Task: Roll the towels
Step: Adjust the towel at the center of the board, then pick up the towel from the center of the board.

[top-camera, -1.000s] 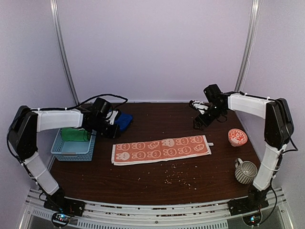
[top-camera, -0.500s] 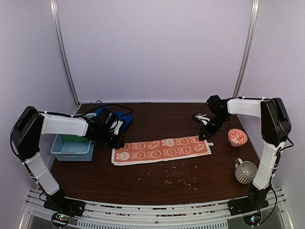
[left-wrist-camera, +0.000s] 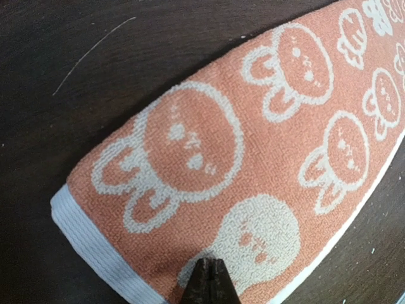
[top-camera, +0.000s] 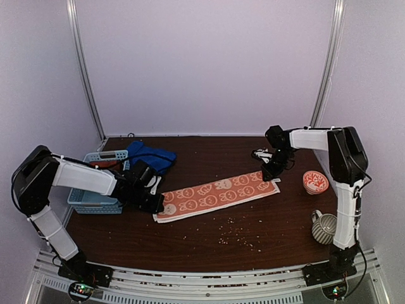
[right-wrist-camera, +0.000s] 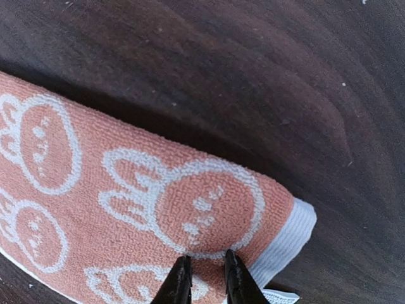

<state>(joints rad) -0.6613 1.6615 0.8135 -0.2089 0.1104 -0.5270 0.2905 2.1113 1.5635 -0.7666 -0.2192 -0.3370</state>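
An orange towel (top-camera: 215, 193) with white rabbits lies as a long strip slanting across the dark table. My left gripper (top-camera: 156, 204) is shut on its near-left end; in the left wrist view the closed tips (left-wrist-camera: 212, 277) pinch the cloth (left-wrist-camera: 253, 145) beside the white hem. My right gripper (top-camera: 268, 174) is at the far-right end, its jaws (right-wrist-camera: 205, 272) still partly open and not yet holding the towel (right-wrist-camera: 126, 202). A plain blue towel (top-camera: 152, 156) lies crumpled behind the left arm.
A light blue basket (top-camera: 95, 201) stands at the left edge, with something dark red (top-camera: 102, 164) at its back. An orange-and-white bowl (top-camera: 314, 182) and a striped mug (top-camera: 326, 227) sit at the right. Crumbs (top-camera: 233, 233) dot the table in front.
Both grippers came down from the back of the table onto the orange towel's ends and the left one closed. The strip now slants, its left end nearer and its right end farther back.
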